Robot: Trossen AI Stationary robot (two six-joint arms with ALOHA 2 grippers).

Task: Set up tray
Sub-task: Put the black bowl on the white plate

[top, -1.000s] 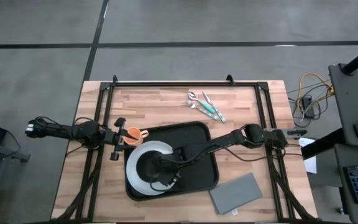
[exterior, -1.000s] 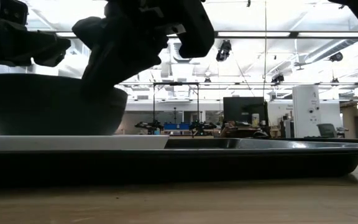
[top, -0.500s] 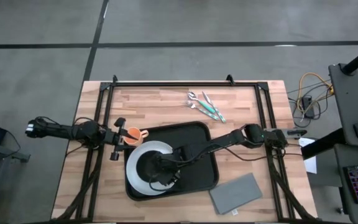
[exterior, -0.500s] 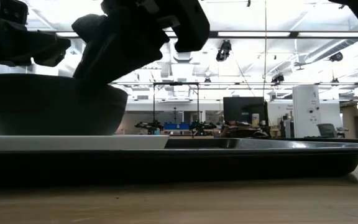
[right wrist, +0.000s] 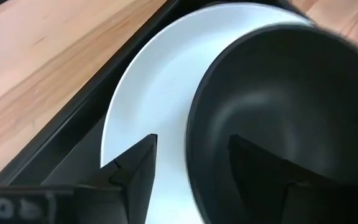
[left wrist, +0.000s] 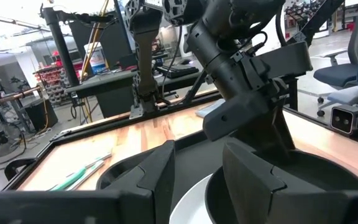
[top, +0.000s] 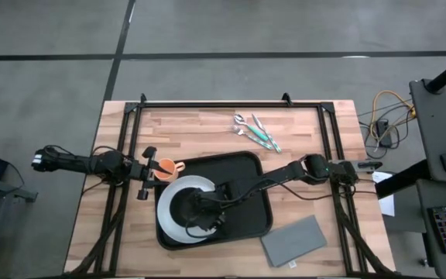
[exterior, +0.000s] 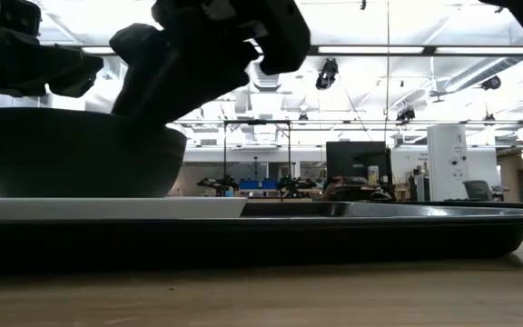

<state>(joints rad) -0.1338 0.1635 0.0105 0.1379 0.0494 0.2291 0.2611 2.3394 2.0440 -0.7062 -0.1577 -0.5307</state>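
Observation:
The black tray (top: pixel 250 170) lies in the middle of the table. A white plate (top: pixel 167 203) rests flat on its left half, and a black bowl (right wrist: pixel 278 112) stands on the plate. My right gripper (right wrist: pixel 191 174) is open at the bowl's near right rim. One finger is over the plate outside the bowl and the other is inside it, both apart from the rim. My left gripper (left wrist: pixel 197 168) hovers open by the tray's far left corner, above an orange cup (top: pixel 166 167) on the table.
Several pieces of green-handled cutlery (top: pixel 255 132) lie on the wood behind the tray. A grey napkin (top: pixel 294 240) lies near the table's front right corner. Bare wood shows to the left of the tray and along the far edge.
My right gripper has opened at the bowl's rim and let it go. The bowl stays where it was on the plate.

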